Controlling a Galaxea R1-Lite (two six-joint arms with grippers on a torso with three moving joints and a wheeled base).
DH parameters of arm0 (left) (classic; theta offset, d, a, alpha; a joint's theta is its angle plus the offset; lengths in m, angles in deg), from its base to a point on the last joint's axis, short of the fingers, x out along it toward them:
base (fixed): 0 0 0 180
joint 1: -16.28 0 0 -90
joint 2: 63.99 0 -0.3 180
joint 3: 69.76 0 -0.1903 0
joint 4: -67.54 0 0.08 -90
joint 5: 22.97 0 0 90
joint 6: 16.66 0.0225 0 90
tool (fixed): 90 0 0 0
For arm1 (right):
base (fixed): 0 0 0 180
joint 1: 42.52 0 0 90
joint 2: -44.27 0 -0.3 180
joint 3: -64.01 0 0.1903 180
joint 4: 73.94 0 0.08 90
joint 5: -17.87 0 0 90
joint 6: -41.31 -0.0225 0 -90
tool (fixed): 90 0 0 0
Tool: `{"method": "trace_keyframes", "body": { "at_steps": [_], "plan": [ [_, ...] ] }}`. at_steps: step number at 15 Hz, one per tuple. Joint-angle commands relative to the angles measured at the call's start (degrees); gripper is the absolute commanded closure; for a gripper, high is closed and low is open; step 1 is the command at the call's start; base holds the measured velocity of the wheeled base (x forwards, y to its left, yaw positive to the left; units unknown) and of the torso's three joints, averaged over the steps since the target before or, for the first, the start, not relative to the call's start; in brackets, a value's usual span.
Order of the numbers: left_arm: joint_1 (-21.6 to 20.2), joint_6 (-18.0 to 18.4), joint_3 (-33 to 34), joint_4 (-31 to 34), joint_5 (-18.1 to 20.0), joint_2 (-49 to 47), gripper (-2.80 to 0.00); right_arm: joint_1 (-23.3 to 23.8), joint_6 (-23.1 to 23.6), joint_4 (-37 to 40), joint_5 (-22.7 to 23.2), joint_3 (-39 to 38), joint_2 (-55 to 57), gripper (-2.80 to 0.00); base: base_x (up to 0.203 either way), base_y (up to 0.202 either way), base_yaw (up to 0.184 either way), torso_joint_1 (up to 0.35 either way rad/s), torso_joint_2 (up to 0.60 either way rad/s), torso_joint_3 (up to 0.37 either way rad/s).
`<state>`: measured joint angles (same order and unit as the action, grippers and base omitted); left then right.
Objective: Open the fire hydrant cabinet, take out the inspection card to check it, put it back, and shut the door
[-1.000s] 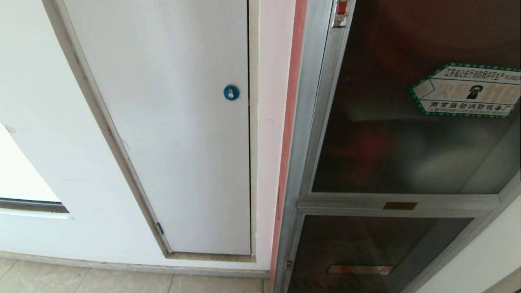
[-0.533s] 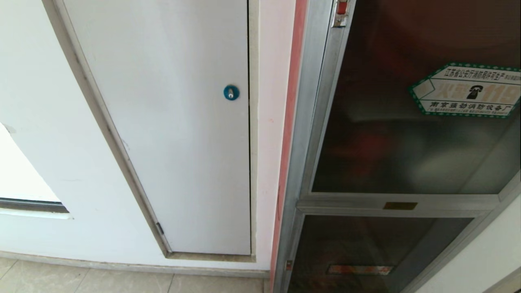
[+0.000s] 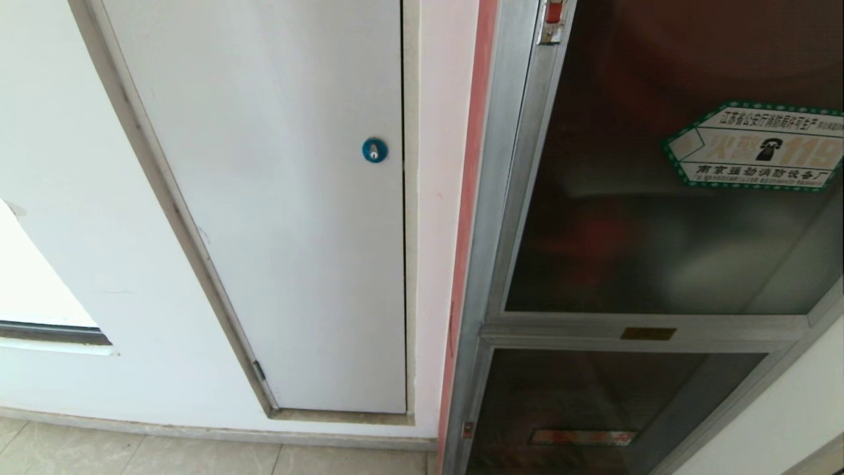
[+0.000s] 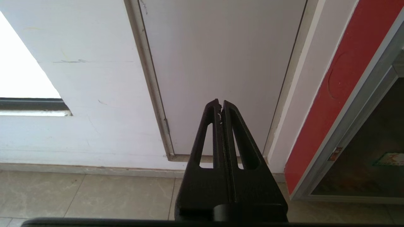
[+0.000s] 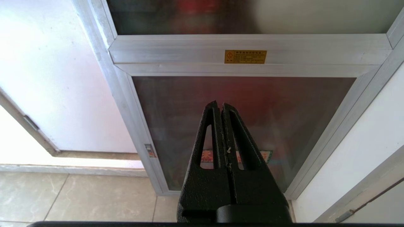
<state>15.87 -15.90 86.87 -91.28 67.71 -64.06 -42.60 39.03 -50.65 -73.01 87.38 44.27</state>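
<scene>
Daylight fills all three views, bright and even. The strongest light comes through the window [image 4: 22,69] left of the white panel [image 3: 283,198]; it is blown out to pure white in the left wrist view. The door [image 3: 659,198] glass is dark and hazy, with soft pale reflections right of the panel and red shapes behind it blurred. Straight edges bow in the head view. Shadows are faint.

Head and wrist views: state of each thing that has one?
door: closed in its frame
lower glass panel: closed
white panel: closed
left claw: shut, empty, facing the white panel
right claw: shut, empty, facing the lower glass panel
</scene>
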Motion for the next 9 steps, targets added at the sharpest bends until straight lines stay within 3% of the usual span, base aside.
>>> {"method": "trace_keyframes", "body": {
  "at_steps": [1, 9],
  "plan": [
    [0.0, 0.0, 0.8, 0.0, 0.0, 0.0, 0.00, 0.0, 0.0, 0.0, 0.0, 0.0, 0.1, 0.00, 0.000, 0.000, 0.000, 0.000, 0.00, 0.000],
    [0.0, 0.0, 0.8, 0.0, 0.0, 0.0, 0.00, 0.0, -0.1, 0.0, 0.0, 0.0, 0.1, 0.00, 0.000, 0.000, 0.000, 0.000, 0.00, 0.000]
  ]
}}
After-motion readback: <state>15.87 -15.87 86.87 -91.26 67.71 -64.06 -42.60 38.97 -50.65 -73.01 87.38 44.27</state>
